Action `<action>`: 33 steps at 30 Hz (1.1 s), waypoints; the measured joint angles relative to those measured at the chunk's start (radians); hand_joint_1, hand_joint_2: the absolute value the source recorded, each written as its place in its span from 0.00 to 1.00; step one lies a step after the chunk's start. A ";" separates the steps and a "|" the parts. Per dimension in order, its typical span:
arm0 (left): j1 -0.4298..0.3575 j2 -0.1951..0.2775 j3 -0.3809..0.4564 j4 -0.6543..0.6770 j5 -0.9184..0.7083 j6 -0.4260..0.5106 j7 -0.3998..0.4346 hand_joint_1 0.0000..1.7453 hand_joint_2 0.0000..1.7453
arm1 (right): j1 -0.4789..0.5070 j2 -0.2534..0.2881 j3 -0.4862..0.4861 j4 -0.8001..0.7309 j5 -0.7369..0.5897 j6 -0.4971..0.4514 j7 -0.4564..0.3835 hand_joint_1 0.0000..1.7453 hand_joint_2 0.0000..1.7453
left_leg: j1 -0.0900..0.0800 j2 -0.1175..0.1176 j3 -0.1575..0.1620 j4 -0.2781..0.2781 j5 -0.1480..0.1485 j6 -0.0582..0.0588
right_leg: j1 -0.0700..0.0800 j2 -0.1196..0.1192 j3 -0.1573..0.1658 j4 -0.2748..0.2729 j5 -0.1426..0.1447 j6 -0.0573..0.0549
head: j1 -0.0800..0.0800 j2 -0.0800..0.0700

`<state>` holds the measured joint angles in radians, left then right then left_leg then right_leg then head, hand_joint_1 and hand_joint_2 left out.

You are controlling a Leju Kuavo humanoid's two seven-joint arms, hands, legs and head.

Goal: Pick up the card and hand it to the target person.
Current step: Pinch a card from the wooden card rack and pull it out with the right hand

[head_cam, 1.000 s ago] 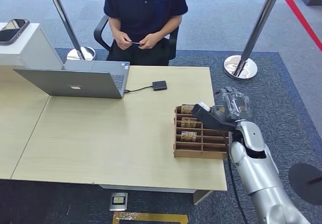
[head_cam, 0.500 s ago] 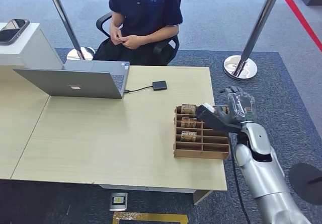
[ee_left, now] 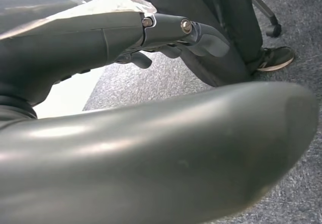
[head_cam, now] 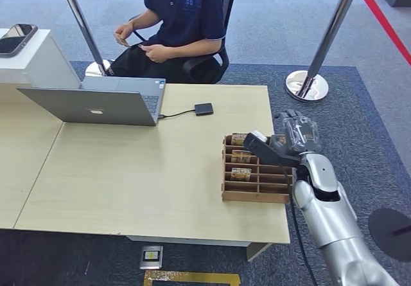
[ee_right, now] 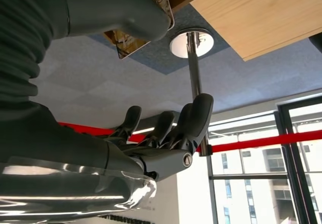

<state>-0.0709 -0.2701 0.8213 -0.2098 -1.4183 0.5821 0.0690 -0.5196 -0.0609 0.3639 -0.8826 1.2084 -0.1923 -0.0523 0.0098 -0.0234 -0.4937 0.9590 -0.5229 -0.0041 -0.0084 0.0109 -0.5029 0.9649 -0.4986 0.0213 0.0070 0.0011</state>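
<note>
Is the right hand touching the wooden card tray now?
Cannot tell. In the head view the right hand overlaps the far right corner of the wooden card tray, but neither contact nor a gap is plainly shown.

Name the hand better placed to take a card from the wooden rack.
Right. The right hand hovers over the wooden rack at the table's right edge, beside the cards. The left hand hangs low, near the carpet.

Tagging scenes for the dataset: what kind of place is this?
Likely an office reception or check-in desk, perhaps in a demo area. A person sits in an office chair behind a wooden desk with a laptop and a slotted wooden card rack; chrome barrier posts stand on grey carpet.
</note>
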 joint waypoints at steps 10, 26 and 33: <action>0.000 0.000 -0.002 0.000 -0.002 0.000 -0.004 0.00 0.00 | -0.001 -0.001 0.000 0.025 -0.014 -0.003 -0.003 0.35 1.00 | 0.000 0.000 0.000 0.000 0.000 0.000 | 0.000 0.000 -0.001 0.000 0.000 0.000 | 0.000 0.000; 0.000 0.002 -0.002 0.000 -0.002 0.000 -0.002 0.00 0.00 | 0.000 -0.023 0.000 0.025 -0.035 0.005 -0.013 0.34 1.00 | 0.000 0.000 0.000 0.000 0.000 0.000 | 0.000 0.000 -0.001 0.000 0.000 0.000 | 0.000 0.000; 0.000 0.002 -0.002 0.000 0.000 0.000 0.006 0.00 0.00 | 0.000 -0.020 0.002 0.029 -0.027 0.005 -0.004 0.35 1.00 | 0.000 0.000 0.000 0.000 0.000 0.000 | 0.000 0.000 -0.001 0.000 0.000 0.000 | 0.000 0.000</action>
<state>-0.0707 -0.2686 0.8198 -0.2094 -1.4179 0.5821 0.0747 -0.5199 -0.0805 0.3662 -0.8538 1.1814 -0.1868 -0.0567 0.0098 -0.0233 -0.4940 0.9590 -0.5229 -0.0041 -0.0084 0.0109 -0.5035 0.9649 -0.4986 0.0213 0.0070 0.0011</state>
